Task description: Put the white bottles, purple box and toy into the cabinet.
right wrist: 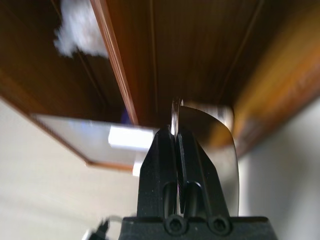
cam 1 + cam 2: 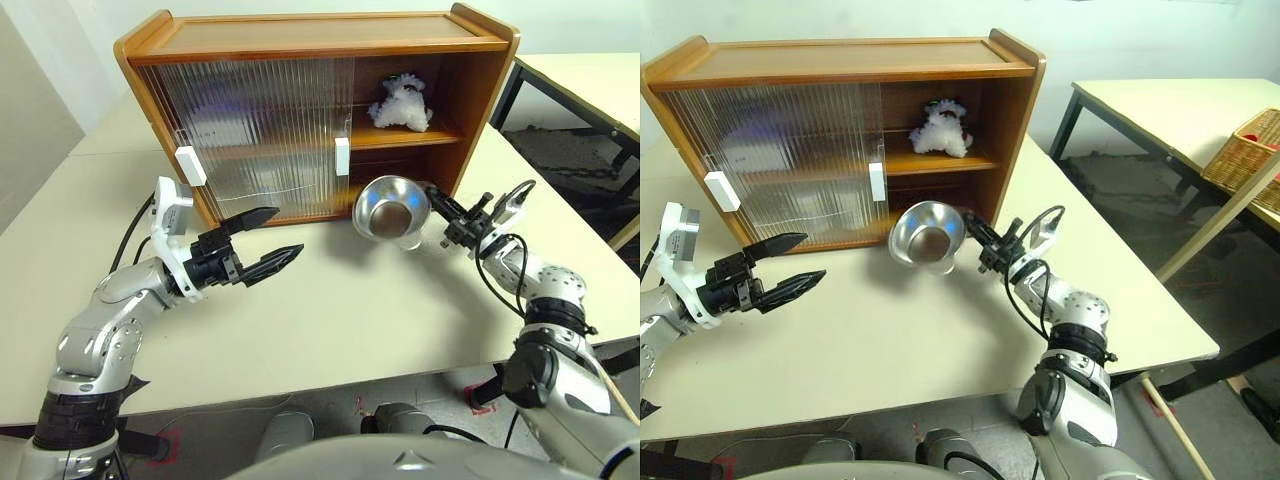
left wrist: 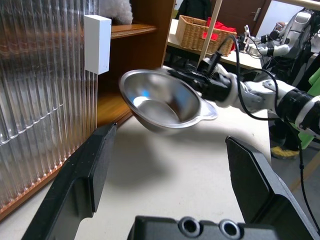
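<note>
The right gripper (image 2: 438, 212) has its jaws clamped on the rim of a steel bowl (image 2: 391, 207), holding it clear of the desk (image 2: 330, 320) just in front of the cabinet (image 2: 300, 110). The bowl is tilted, its mouth turned toward the robot and to the left. The right wrist view confirms the pinch: the thin rim sits edge-on between the two closed fingers.

The toy (image 2: 402, 103) lies on the cabinet's middle shelf, in the open right-hand compartment. The two sliding doors (image 2: 250, 130) stand overlapped across the left side, their white handles (image 2: 342, 157) in plain sight. No white bottles or purple box can be made out; whether they sit behind the ribbed doors cannot be told.

Judgement: the toy appears to be stowed. The bowl is not among the task's things, so the step in hand looks like carrying it toward the lower right compartment or moving it out of the way. The next move calls for keeping the rim pinch firm and steering the bowl past the cabinet's side wall and bottom edge without striking them. A thin-rim grip may let the bowl swing or slip.

Pose: the right arm reaches forward and inward, forearm low over the desk. The left gripper (image 2: 262, 243) hangs above the desk near the left door, jaws wide apart and empty, pointing across toward the bowl.
</note>
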You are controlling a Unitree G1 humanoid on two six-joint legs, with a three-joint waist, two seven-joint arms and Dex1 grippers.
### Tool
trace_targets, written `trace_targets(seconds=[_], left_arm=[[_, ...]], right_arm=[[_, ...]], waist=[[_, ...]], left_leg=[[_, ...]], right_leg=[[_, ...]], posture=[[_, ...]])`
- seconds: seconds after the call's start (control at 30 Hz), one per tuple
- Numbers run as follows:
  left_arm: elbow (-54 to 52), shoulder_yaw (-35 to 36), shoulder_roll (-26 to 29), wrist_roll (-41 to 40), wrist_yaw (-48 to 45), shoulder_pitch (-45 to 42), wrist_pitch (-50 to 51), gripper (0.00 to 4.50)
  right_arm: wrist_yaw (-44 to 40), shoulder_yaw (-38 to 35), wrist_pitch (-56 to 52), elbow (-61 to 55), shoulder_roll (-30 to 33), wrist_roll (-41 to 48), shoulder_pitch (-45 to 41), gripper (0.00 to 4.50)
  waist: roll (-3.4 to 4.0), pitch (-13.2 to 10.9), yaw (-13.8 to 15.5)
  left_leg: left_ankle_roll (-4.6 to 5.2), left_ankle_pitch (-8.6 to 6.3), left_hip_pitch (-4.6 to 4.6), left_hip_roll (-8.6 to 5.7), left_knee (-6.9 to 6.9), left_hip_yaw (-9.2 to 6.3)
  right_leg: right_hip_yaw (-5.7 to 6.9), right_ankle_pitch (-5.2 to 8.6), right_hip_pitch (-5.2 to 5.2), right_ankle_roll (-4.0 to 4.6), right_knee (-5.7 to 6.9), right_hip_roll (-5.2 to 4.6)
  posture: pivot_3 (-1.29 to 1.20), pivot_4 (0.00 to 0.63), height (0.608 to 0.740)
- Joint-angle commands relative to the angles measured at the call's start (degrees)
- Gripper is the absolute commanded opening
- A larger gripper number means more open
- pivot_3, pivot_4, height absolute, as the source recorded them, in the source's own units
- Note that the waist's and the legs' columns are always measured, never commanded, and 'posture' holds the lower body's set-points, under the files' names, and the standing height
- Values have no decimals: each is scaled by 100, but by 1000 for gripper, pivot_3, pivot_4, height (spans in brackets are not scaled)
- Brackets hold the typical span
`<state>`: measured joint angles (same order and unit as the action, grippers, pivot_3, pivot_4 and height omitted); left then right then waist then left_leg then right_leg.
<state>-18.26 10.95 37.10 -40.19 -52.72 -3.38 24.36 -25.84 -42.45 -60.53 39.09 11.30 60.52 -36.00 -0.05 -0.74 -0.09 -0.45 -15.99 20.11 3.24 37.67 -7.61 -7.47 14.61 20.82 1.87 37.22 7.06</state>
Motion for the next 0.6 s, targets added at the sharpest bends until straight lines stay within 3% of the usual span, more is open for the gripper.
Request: trace_targets(seconds=[0.03, 0.6], left_arm=[[-120, 46, 53, 21, 11, 48, 26, 4500], [-118, 32, -14, 27, 80, 42, -57, 4500]], right_arm=[[56, -118, 527, 277, -59, 21, -240, 20], [-80, -111, 2810, 1879, -294, -337, -1206, 20]], waist=[[0, 0, 9], [6, 4, 9]], left_leg=[[1, -1, 1, 1, 0, -1], [7, -4, 7, 16, -8, -15]], right_leg=[[0, 0, 1, 0, 0, -6], [14, -27, 16, -12, 6, 2]], posture=[[32, 11, 740], [47, 0, 740]])
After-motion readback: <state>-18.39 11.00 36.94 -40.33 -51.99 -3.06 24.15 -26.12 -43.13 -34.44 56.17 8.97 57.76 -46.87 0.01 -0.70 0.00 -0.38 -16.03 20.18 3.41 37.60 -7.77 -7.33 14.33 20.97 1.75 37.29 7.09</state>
